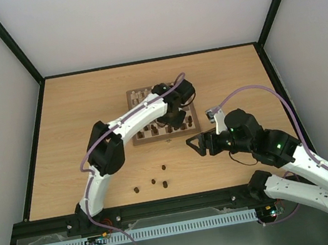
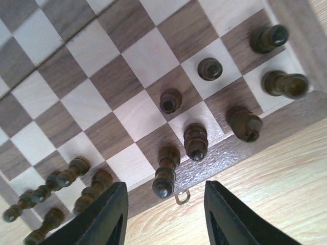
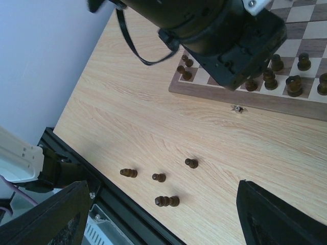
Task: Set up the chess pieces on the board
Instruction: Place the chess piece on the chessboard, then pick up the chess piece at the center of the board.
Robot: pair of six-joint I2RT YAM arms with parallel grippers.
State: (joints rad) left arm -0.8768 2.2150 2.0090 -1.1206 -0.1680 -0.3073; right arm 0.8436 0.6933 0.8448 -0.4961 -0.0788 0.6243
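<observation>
L arm [image 1: 131,118] over board [image 1: 137,97]; four chess pieces [image 1: 165,184] loose on table [image 1: 69,126].

one chessboard [image 1: 137,98], one small clasp [image 2: 182,197] on its front edge, twelve dark brown chess pieces [image 2: 170,100] on its squares, four loose pieces [image 3: 191,163] on the one table [image 1: 73,113], two robot arms [image 1: 131,118]

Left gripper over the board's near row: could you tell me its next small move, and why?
Probably lift the left gripper straight up: its fingers stand apart, clear of the upright piece between them, and four loose pieces lie off the board.
</observation>
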